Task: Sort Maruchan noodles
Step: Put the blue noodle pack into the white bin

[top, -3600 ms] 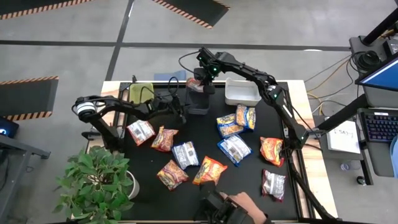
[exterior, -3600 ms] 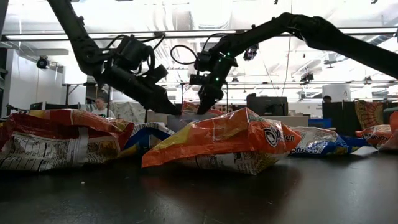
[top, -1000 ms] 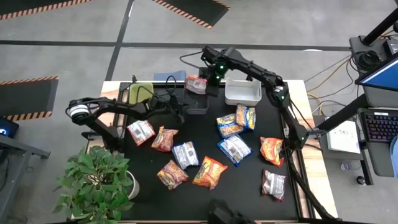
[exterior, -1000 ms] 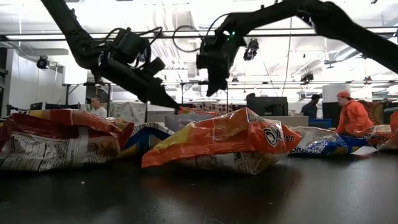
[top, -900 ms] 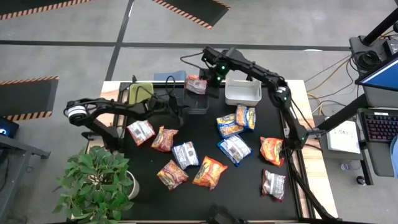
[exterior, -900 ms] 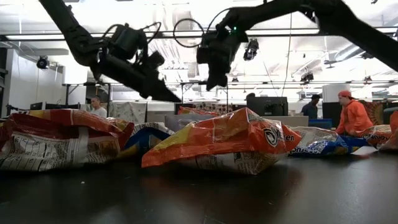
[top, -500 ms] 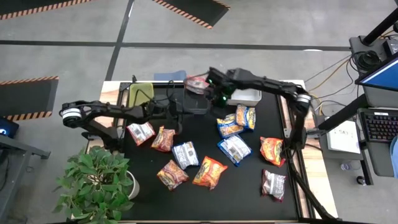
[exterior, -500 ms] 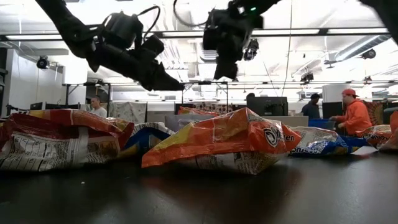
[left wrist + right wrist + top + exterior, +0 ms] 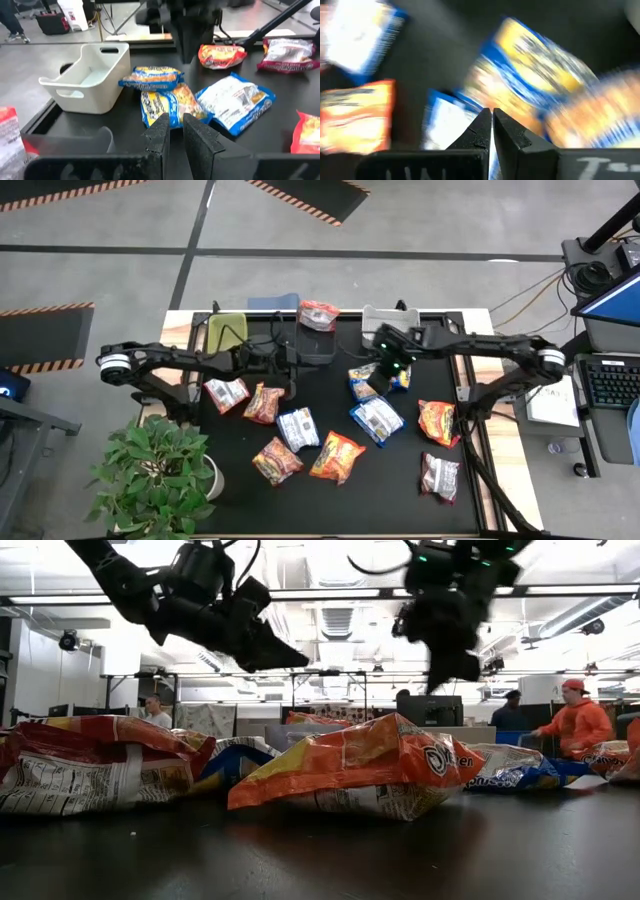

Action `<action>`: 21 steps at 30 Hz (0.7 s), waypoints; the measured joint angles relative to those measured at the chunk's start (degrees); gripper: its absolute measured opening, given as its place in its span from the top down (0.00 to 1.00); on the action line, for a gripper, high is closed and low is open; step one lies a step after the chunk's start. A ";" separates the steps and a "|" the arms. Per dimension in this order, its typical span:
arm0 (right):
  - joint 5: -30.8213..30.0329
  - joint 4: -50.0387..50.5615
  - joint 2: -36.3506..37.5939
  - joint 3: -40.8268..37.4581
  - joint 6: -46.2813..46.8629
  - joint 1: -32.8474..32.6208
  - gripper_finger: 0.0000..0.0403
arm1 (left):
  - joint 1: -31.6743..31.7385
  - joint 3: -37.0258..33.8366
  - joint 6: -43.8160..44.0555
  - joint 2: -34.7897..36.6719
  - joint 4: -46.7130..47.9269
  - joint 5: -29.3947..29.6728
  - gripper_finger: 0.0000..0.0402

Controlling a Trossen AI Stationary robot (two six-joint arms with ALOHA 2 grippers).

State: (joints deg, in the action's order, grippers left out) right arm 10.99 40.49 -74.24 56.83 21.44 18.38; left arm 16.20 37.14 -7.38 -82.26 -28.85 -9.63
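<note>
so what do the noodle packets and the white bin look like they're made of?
Orange noodle packet: thin glossy plastic film, going by its crinkles, puffed shape and printed face. White bin: looks like rigid moulded plastic, with smooth matte walls, rounded corners and cut-out handle slots.

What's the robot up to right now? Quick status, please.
Right gripper shut, empty, above blue-and-yellow packets. Left gripper near dark bin, holding nothing.

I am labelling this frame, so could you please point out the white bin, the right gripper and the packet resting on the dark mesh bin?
white bin (image 9: 95,85): left wrist view, on its side wall.
right gripper (image 9: 381,376): high view, at its shut fingertips.
packet on the dark mesh bin (image 9: 319,314): high view, on the packet's middle.
</note>
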 joint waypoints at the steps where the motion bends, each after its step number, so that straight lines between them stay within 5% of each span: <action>1: -2.26 0.22 1.38 -2.18 1.81 0.21 0.98 | -0.04 0.38 0.00 0.00 0.00 -0.01 0.91; 10: -14.69 2.13 7.89 -14.56 11.78 3.47 0.98 | -0.02 2.72 0.42 0.00 -0.07 0.00 0.91; 21: -23.58 -8.59 7.61 -19.92 5.85 5.91 0.98 | -0.02 3.37 -0.61 -0.04 -6.85 0.00 0.91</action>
State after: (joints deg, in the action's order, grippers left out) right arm -12.59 31.90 -66.63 36.91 27.28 24.29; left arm 16.19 40.51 -7.99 -82.30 -35.71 -9.63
